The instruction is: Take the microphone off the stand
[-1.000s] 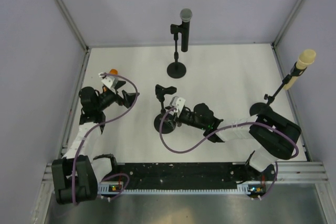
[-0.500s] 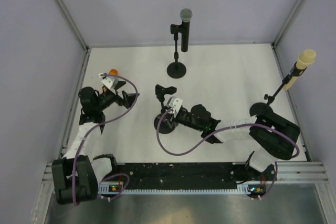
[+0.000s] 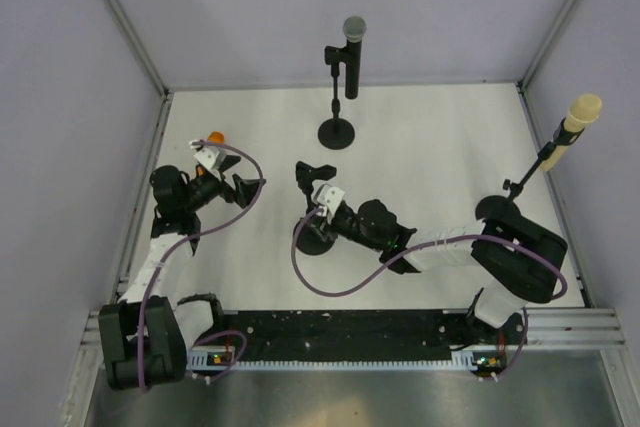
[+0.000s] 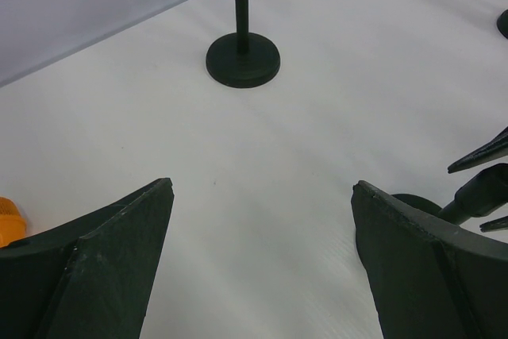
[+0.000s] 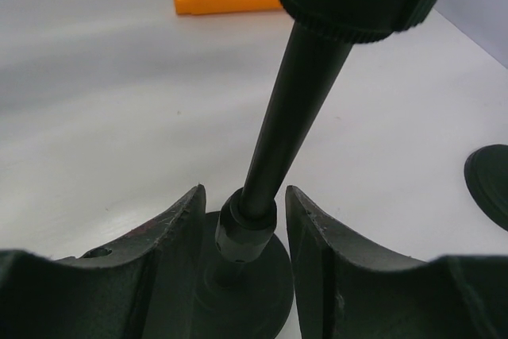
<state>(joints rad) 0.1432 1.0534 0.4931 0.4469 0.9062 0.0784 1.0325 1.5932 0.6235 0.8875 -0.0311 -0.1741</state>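
White table top [image 3: 430,147] was seen across mid-frame, matte finish. It was boxed in by pale lavender panels: back wall [image 3: 230,7] at the top, left wall [image 3: 50,167] and right wall [image 3: 615,187] at the sides. Aluminium posts [image 3: 122,19] were fitted at both upper corners, angled out toward the frame edges. A slotted aluminium rail [image 3: 590,325] with a black strip [image 3: 340,325] was run along the bottom, with grey sheet metal [image 3: 350,397] below it. Lighting was even and diffuse; only soft shadows were cast.
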